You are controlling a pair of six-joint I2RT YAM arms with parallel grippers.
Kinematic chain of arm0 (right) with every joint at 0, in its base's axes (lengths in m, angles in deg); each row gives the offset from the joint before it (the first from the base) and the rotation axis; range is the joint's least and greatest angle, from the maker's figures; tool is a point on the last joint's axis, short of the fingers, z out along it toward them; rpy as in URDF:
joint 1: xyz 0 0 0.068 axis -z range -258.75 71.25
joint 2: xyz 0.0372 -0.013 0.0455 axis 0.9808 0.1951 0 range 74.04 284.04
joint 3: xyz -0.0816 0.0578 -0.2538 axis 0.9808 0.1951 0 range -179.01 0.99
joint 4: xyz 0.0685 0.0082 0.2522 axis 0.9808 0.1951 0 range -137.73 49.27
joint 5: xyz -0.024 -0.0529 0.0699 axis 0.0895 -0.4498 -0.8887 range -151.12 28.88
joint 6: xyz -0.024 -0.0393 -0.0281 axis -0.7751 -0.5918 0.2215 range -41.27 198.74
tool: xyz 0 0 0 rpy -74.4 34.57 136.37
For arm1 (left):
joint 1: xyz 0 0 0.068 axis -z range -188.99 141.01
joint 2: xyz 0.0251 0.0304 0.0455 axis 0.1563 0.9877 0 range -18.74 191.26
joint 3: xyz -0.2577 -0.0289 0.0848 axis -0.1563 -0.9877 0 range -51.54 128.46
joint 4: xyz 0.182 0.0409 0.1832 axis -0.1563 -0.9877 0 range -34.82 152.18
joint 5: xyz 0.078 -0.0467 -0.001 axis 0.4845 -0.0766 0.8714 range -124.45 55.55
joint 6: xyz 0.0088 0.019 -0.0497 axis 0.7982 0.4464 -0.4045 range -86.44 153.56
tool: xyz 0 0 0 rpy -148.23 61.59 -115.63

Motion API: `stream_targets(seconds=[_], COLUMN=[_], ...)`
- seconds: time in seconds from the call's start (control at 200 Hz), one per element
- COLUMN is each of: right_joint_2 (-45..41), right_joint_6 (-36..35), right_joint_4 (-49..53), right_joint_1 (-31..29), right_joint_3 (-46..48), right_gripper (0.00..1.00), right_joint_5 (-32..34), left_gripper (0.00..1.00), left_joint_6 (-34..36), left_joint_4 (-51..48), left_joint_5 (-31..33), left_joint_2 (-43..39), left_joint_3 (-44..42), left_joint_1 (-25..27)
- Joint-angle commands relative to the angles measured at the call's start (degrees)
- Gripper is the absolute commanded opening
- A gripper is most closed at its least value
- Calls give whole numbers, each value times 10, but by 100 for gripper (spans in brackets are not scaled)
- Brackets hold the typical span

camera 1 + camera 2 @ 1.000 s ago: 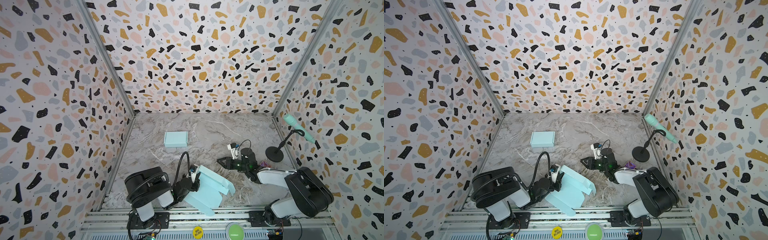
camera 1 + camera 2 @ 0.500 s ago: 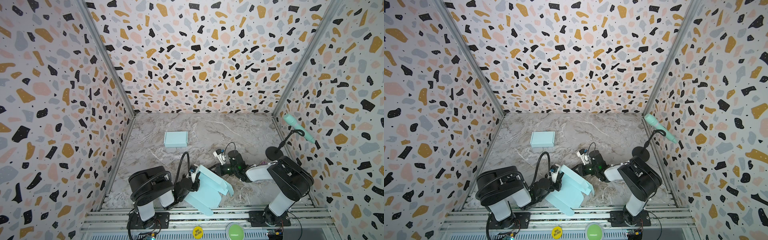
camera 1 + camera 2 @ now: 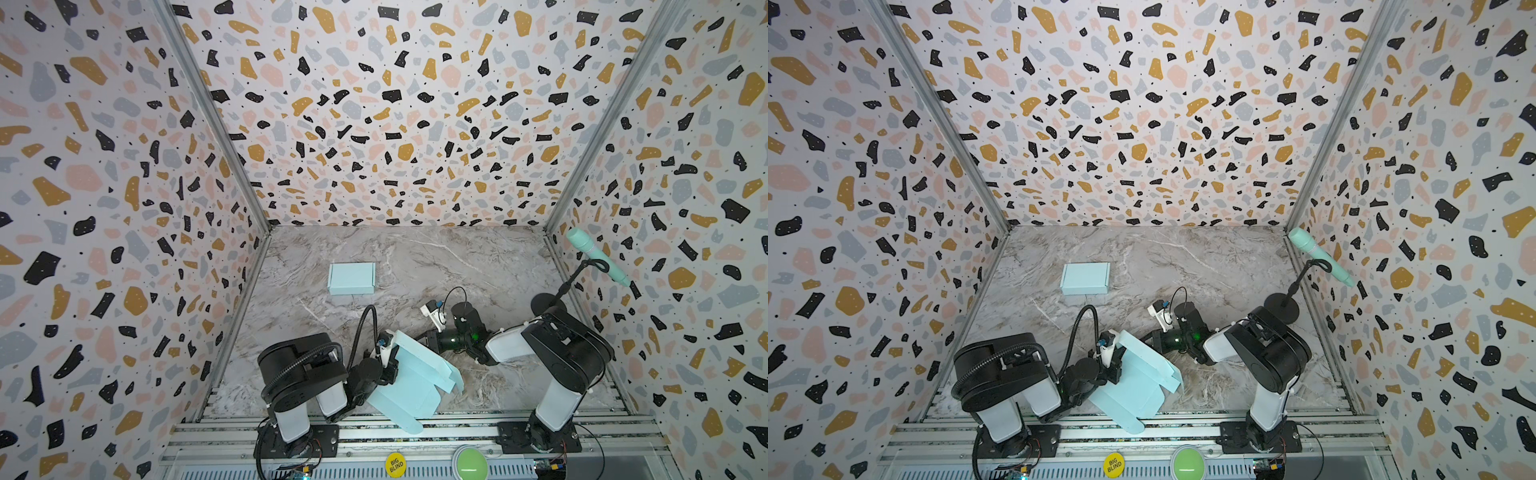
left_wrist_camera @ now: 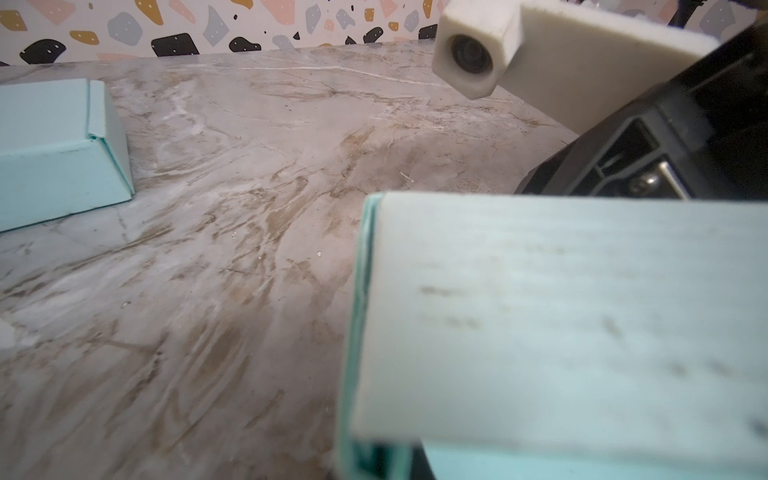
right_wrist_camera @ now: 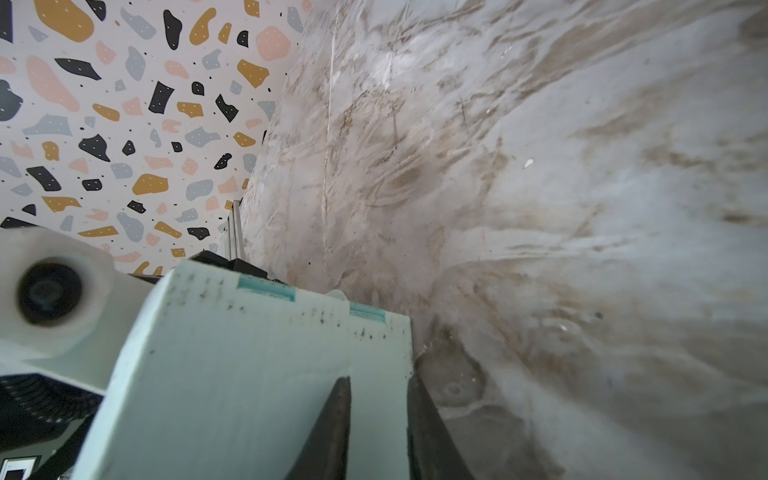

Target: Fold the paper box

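— Marble-look bench (image 3: 415, 257), speckled walls (image 3: 374, 124) all round it. What has just changed down there?

— My right arm. A second ago its pincer was already close to the paper box (image 3: 415, 376), just beyond the far edge. It has since moved closer, and my right pincer (image 3: 428, 337) now sits at the box's far upper edge. Its jaws narrowed on the way in.

— And the box itself?

— Hardly moved. It stays at the front of the bench, tilted up off the surface and half formed: one wall is raised and a flap reaches over the front rail (image 3: 465, 432).

— Who holds it?

— My left pincer (image 3: 394, 368), clenched on its left edge as before.

— Is the right one gripping yet?

— That I cannot tell. In the right wrist view my two dark fingers (image 5: 332, 428) stand a little apart astride the corner of a pale panel of the paper box (image 5: 249, 374). One finger lies over the panel's face, the other just beside its edge, with the bench behind. A strip of panel shows between them, but whether they bite it is not plain.

— What does that mean for the fold?

— As I judge it, the reach is done and the next crease can begin: left steadies, right bends that panel over. The job is some way from finished. The folded box (image 3: 352, 278) lying further back shows the shape wanted.
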Motion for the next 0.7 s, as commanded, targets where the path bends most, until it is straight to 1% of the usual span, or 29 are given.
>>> stream_targets(seconds=[0.0, 0.17, 0.295, 0.39, 0.466, 0.516, 0.691], right_joint_2=[7, 9, 20, 30, 31, 30, 6], right_joint_6=[-3, -4, 17, 20, 33, 34, 2], right_joint_4=[1, -21, -64, -77, -105, -106, -42], right_joint_1=[-33, -42, -50, -60, -58, -52, -35], right_joint_3=[-9, -2, 2, 0, 12, 18, 27], right_gripper=[26, 26, 26, 25, 25, 24, 24], right_joint_5=[-104, -139, -167, -178, -181, -173, -103], left_gripper=[10, 10, 10, 9, 9, 10, 10], left_joint_6=[-10, -8, -5, -6, -7, -9, -8], left_joint_4=[13, 13, 5, 3, 4, 7, 9], left_joint_5=[12, 13, 13, 14, 15, 14, 10], left_joint_2=[2, 5, 1, -3, -5, -5, -7], left_joint_3=[0, 2, 5, 3, 0, -2, -5], left_joint_1=[2, 2, 2, 2, 2, 2, 2])
